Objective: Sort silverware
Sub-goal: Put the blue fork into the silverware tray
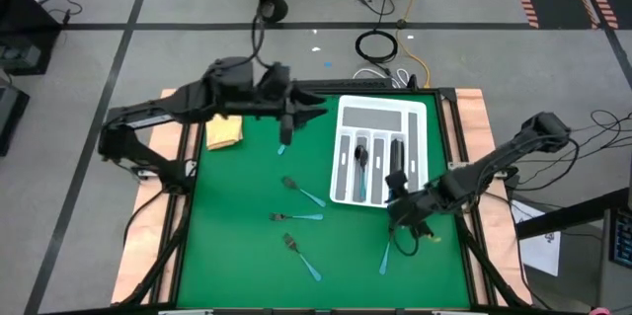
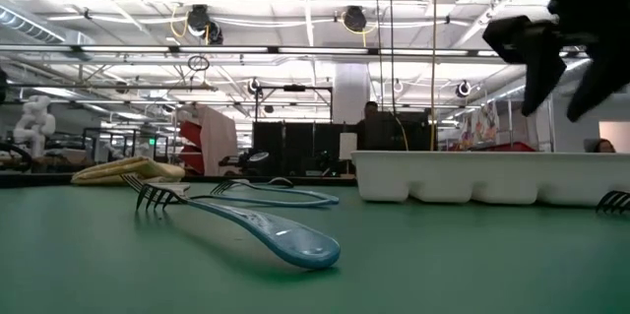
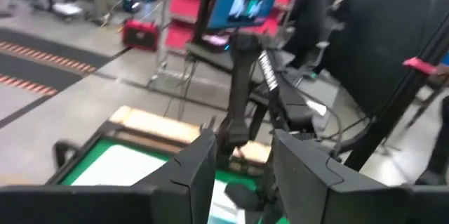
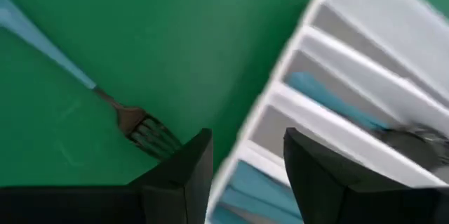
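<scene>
Several forks with light blue handles lie on the green mat [image 1: 237, 256]: one [image 1: 302, 193], one [image 1: 296, 216], one [image 1: 302, 256], and one [image 1: 387, 254] by my right gripper. More silverware [image 1: 361, 162] lies in the slots of the white tray [image 1: 380, 118]. My right gripper [image 4: 242, 147] stands open, pointing steeply down above the tray's near right corner, with a fork's head [image 4: 144, 131] just beside it. My left gripper [image 3: 242, 143] is raised high over the mat's far left part, open, and points roughly level. A dark piece with a light blue end [image 1: 283, 145] shows beneath it.
A folded yellow cloth [image 1: 224, 132] lies at the mat's far left corner. The tray [image 2: 472, 176] takes up the far right part. Open mat lies at the near left. People and equipment stand in the room beyond the table.
</scene>
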`<action>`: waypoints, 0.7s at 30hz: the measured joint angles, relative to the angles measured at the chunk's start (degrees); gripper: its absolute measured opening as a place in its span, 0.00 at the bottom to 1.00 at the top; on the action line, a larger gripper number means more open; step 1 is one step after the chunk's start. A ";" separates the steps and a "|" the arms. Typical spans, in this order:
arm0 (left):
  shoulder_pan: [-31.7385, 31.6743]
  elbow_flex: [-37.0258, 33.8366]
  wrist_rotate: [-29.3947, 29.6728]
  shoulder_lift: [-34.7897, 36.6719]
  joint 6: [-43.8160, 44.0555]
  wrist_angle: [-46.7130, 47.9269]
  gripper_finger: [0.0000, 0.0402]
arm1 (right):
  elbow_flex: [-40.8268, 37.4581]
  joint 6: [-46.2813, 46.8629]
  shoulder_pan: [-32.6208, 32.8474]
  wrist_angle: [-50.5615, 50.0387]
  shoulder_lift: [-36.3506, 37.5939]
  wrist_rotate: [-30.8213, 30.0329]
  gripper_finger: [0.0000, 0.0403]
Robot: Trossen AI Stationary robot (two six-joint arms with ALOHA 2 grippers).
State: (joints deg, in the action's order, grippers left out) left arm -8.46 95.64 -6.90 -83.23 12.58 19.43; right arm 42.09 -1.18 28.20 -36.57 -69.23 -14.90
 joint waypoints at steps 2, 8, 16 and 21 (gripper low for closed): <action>1.18 -0.05 2.67 1.70 0.13 4.66 0.35 | -0.02 0.74 1.38 0.91 -2.31 0.27 0.40; 5.99 -0.05 8.98 3.85 2.80 14.10 0.35 | -0.02 4.22 6.62 3.07 -8.76 1.17 0.40; 11.62 -0.34 11.85 3.46 3.56 17.31 0.35 | 0.08 5.10 9.67 4.61 -15.53 -2.21 0.40; 13.15 -0.44 13.47 3.43 3.56 17.61 0.35 | 0.00 5.03 9.58 7.38 -19.19 -2.23 0.40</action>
State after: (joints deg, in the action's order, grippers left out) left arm 4.68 95.20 6.57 -79.79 16.14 37.04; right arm 42.09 3.86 37.78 -29.19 -88.42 -17.13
